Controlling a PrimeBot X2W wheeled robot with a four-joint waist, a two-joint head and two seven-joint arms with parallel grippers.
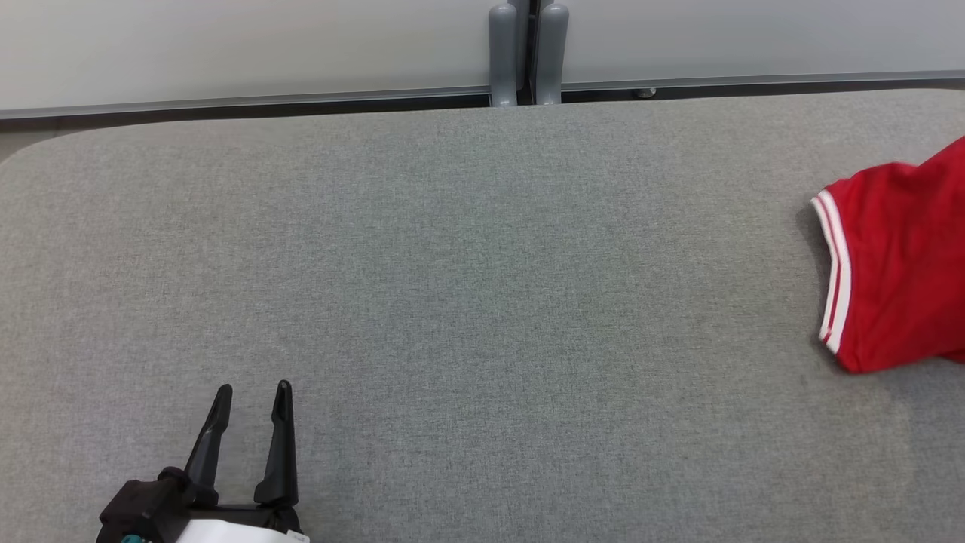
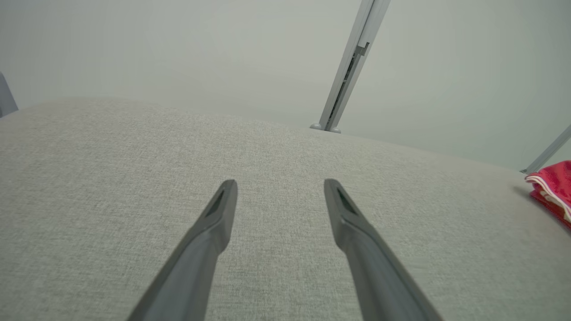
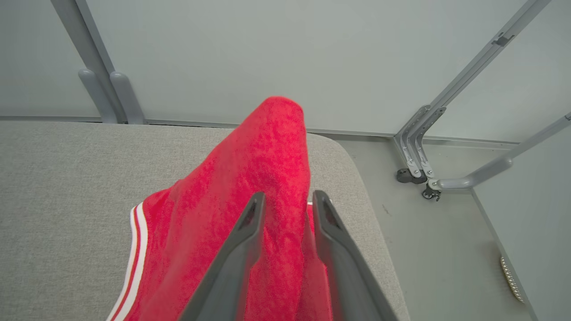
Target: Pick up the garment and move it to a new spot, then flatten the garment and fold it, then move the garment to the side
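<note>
Left tool [image 1: 254, 386] sits nearest, low over the bare grey counter [image 1: 482, 264]. Its two dark fingers are spread wide with nothing between them and point away from the robot's body. I judge it is parked there to keep out of the way while the other arm deals with the cloth.

Right tool [image 3: 289, 195] is out at the counter's rounded right-hand end, angled down over the red garment [image 3: 250, 156]. Its fingers stand partly apart with red cloth in the gap, and a fold rises in a peak just past the tips. Whether they pinch that fold or sit loose around it I cannot tell.

The garment lies folded at that right end, its white-striped hem [image 1: 833, 271] turned toward the middle, well apart from the left tool. That placement fits the last step, setting it to the side, and it looks folded in layers, though one part is still raised at the right tool.

Beyond the counter's far edge stands a pale wall [image 1: 226, 45] with grey posts [image 1: 528, 53].
</note>
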